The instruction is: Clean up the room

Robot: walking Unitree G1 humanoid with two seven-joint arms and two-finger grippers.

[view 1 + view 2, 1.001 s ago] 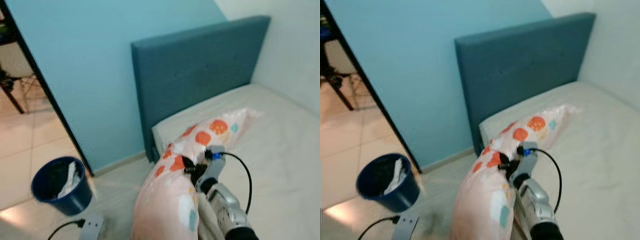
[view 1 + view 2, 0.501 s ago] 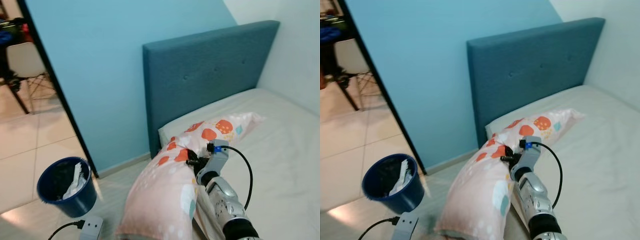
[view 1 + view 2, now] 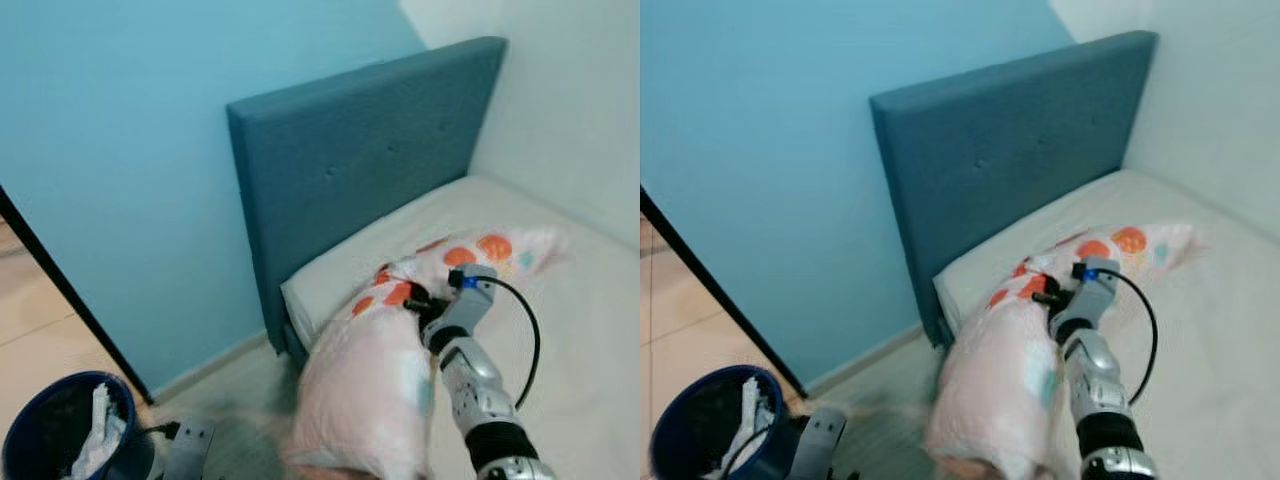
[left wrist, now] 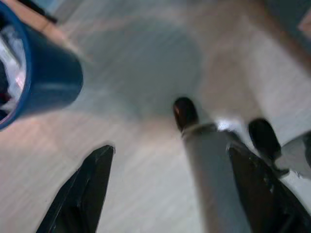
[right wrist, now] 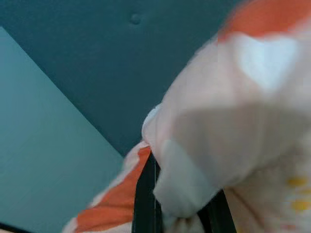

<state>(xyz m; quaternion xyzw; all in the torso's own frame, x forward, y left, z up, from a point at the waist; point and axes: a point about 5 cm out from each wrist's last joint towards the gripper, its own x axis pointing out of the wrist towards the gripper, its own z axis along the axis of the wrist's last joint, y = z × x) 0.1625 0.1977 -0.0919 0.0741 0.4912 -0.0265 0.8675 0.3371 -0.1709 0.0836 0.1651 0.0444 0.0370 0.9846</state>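
Observation:
A long pink pillow (image 3: pixel 372 385) with orange and blue spots lies half on the white mattress (image 3: pixel 590 330), its lower end hanging over the bed's edge toward the floor. My right gripper (image 3: pixel 412 298) is shut on a fold of the pillow near its middle; in the right wrist view the black fingers (image 5: pixel 146 199) pinch the pillow fabric (image 5: pixel 233 126) in front of the teal headboard (image 5: pixel 121 58). My left gripper (image 4: pixel 170 189) hangs low over the pale floor with its fingers (image 4: pixel 82 194) apart and nothing between them.
A teal headboard (image 3: pixel 360 170) stands against the blue wall (image 3: pixel 110 140). A dark blue bin (image 3: pixel 65 430) holding white rubbish sits on the floor at lower left, beside a dark door frame (image 3: pixel 70 300). White walls bound the bed's far side.
The camera has swung right, so the bin and doorway sit further left. The pillow, still gripped, has shifted further onto the bed toward the headboard, its far end stretched out.

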